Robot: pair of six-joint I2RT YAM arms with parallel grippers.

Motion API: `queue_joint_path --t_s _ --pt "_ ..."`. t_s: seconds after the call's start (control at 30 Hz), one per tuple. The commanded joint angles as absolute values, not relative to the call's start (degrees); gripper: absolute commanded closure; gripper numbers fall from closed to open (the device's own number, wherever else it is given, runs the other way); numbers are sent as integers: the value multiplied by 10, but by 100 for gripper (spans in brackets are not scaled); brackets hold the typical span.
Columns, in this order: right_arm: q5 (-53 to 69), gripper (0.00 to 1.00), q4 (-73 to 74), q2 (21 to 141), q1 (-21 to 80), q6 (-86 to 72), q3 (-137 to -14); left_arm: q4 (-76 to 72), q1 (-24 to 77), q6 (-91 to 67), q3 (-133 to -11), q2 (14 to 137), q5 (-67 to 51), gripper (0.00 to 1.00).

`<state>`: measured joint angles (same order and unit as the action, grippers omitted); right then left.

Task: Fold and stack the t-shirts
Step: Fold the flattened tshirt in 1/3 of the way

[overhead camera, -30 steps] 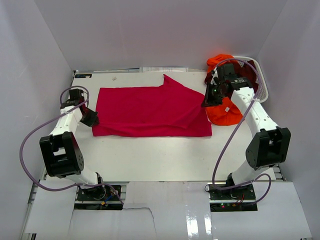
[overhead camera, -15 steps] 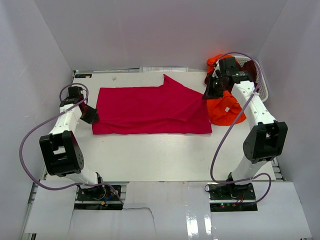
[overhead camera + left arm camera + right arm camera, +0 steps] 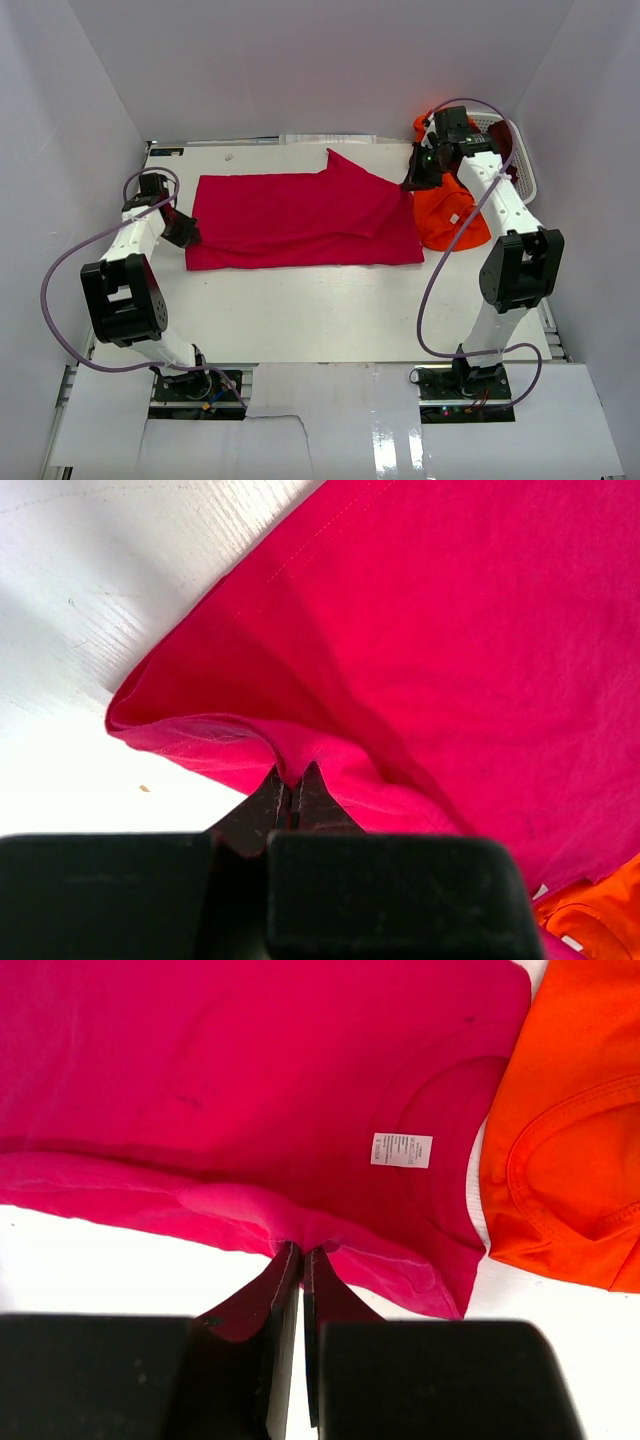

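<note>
The red tee (image 3: 300, 220) lay across the middle of the bench (image 3: 300, 320), with the orange tee (image 3: 452, 222) at the bench's right end. The left claw (image 3: 293, 790) and right claw (image 3: 302, 1260) were each shut tight on an edge of the red tee. It would be best to lift both together, evenly.

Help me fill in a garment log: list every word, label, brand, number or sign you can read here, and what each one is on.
White neck label, inside the collar of the crimson-red t-shirt: several printed lines, too small to read.
Small white tag on the orange t-shirt: too small to read.
No other text, brand or number is legible in any view.
</note>
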<state>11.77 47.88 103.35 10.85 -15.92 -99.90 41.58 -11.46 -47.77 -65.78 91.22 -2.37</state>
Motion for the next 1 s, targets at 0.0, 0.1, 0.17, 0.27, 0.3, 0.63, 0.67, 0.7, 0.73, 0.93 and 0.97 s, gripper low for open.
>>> queue_joint_path --t_s 0.0,0.1,0.17,0.27,0.3,0.63,0.67,0.7,0.73,0.93,0.97 --pt "125 92 468 1039 102 -149 -1038 409 -118 -468 -686 913 -26 100" --pt "126 92 473 1046 98 -146 -1053 408 -118 -467 -696 916 -25 100" --pt "126 92 479 1052 97 -145 -1063 409 -118 -466 -702 918 -25 100" --pt "127 92 477 1057 95 -143 -1068 408 -117 -466 -706 923 -25 100" --pt "128 92 477 1059 95 -143 -1068 408 -117 -466 -708 925 -25 100" --pt "130 92 468 1092 92 -146 -1092 403 -117 -464 -718 950 -31 100" --pt "129 92 468 1095 92 -146 -1097 400 -117 -461 -720 954 -32 100" --pt "129 92 468 1099 92 -146 -1099 399 -117 -460 -721 955 -32 100" --pt "127 92 466 1102 92 -149 -1100 398 -117 -460 -726 959 -32 100" --pt "131 90 446 1120 91 -156 -1114 389 -117 -457 -749 975 -28 97" --pt "133 87 442 1121 91 -156 -1115 387 -118 -456 -750 976 -30 93"
